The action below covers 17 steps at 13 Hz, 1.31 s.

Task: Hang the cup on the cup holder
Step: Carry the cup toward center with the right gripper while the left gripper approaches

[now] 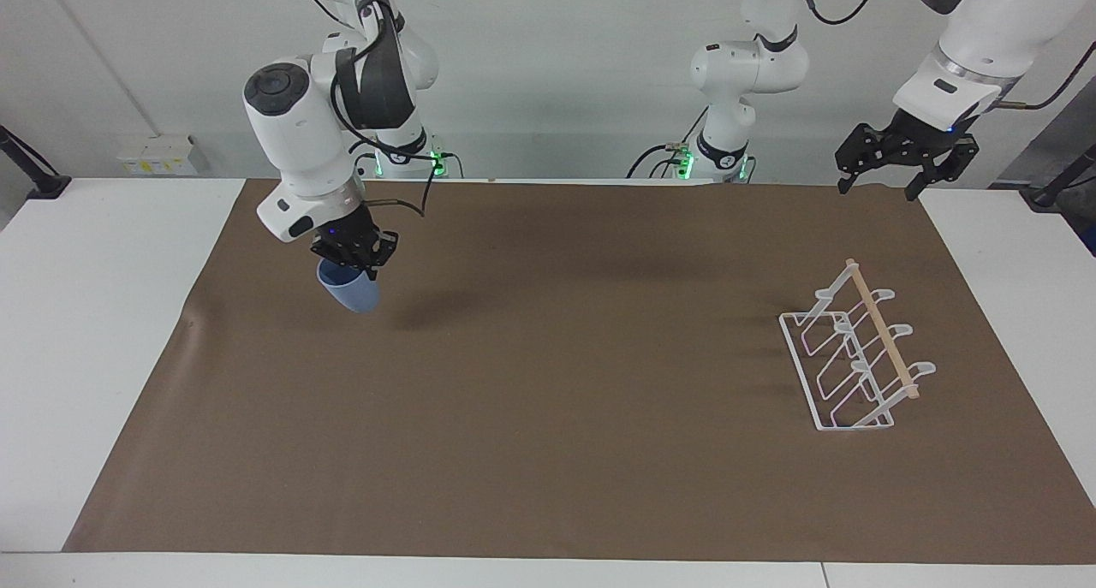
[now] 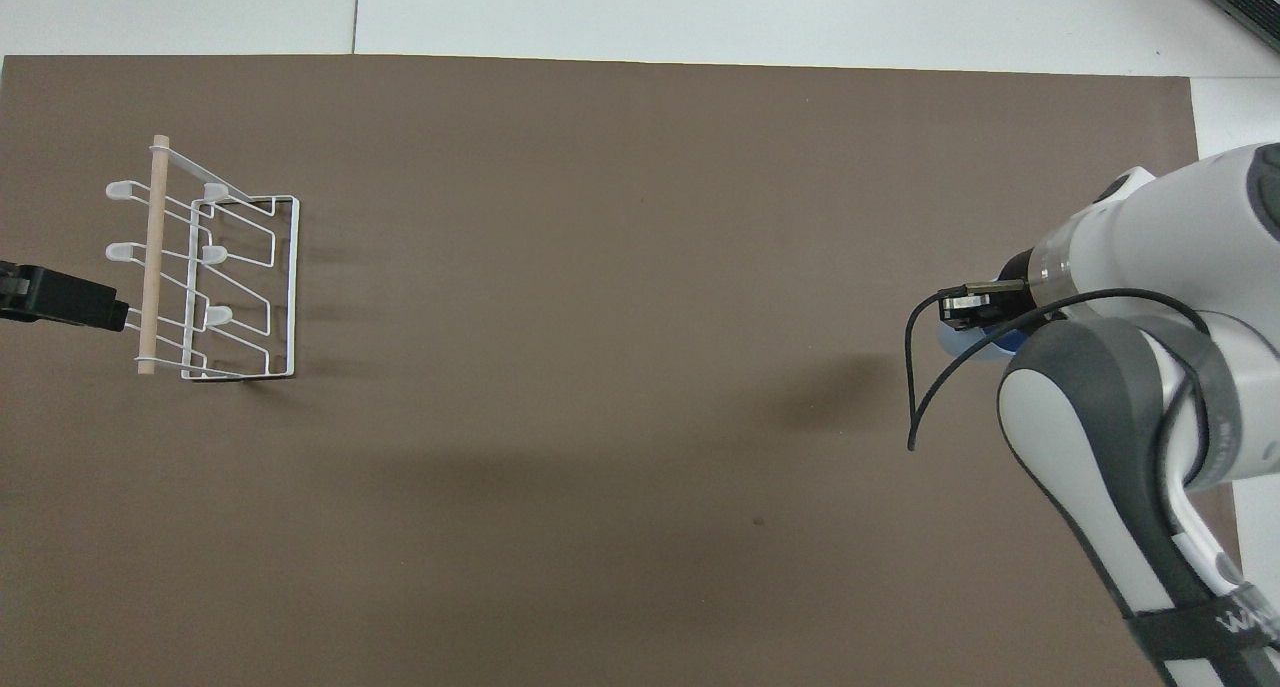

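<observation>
Two white arms here, glossy rounded shells with dark grey joint bands and round grey end caps. Black grippers (image 1: 353, 258) on both, a small blue light at each wrist. A thin black cable (image 2: 925, 387) loops loose off the right arm; green lights glow at both bases.

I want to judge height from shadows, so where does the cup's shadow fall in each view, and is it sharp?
Facing view: the cup, in the right gripper, casts a soft dark patch on the brown mat, offset toward the cup holder. Overhead view: the same blurred-edged patch lies apart from the cup.
</observation>
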{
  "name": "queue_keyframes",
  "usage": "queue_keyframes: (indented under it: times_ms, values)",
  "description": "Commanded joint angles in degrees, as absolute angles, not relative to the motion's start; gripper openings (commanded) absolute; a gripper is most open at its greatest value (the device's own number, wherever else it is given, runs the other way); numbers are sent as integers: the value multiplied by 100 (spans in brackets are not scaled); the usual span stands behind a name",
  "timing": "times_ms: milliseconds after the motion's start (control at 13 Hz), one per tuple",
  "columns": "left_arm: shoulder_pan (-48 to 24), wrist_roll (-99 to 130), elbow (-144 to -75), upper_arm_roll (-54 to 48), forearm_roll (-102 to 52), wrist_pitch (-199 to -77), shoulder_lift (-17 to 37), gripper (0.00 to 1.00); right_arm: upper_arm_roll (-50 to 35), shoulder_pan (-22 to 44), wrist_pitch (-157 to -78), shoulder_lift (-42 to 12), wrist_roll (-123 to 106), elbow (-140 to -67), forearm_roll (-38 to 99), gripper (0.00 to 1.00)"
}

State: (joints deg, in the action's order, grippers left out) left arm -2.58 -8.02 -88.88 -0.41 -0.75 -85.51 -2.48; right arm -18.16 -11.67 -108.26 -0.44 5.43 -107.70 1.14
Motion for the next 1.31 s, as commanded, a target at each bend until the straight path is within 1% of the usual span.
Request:
queue_keyframes:
  times_ms: [0, 154, 309, 386, 540, 695, 926, 1158, 1235]
  values:
    - [-299, -844, -9035, -26, -9, -8631, -396, 100, -1837, -1257, -10250, -26, 194, -10267, 158, 0]
    - [-290, -896, -9070, -44, -26, -8517, -413, 100, -1837, -1257, -9872, 52, 141, -10029, 158, 0]
    - [-369, -1351, -9175, -96, -53, -8577, -457, 100, -1846, -1248, -9704, 219, 132, -10011, 158, 0]
    - [-404, -1606, -9332, -105, -175, -8717, -509, 100, -1846, -1248, -9625, 281, 123, -10011, 167, 0]
    - [-413, -1905, -9902, -97, -657, -9173, -781, 100, -1863, -1248, -9571, 369, -34, -10011, 237, 0]
    - [-448, -2606, -10160, -114, -904, -9526, -870, 100, -1863, -1239, -9527, 396, -367, -9976, 394, 0]
    - [-886, -3295, -10178, -114, -1063, -9808, -870, 100, -1758, -1274, -9597, 404, -642, -9976, 1718, 0]
    - [-1194, -4144, -10353, -106, -1614, -10431, -905, 100, -1793, -1152, -9721, 457, -572, -10046, 2213, 0]
    - [-1300, -4409, -10354, -114, -1687, -10537, -897, 100, -1802, -1143, -9703, 527, -493, -10168, 2511, 0]
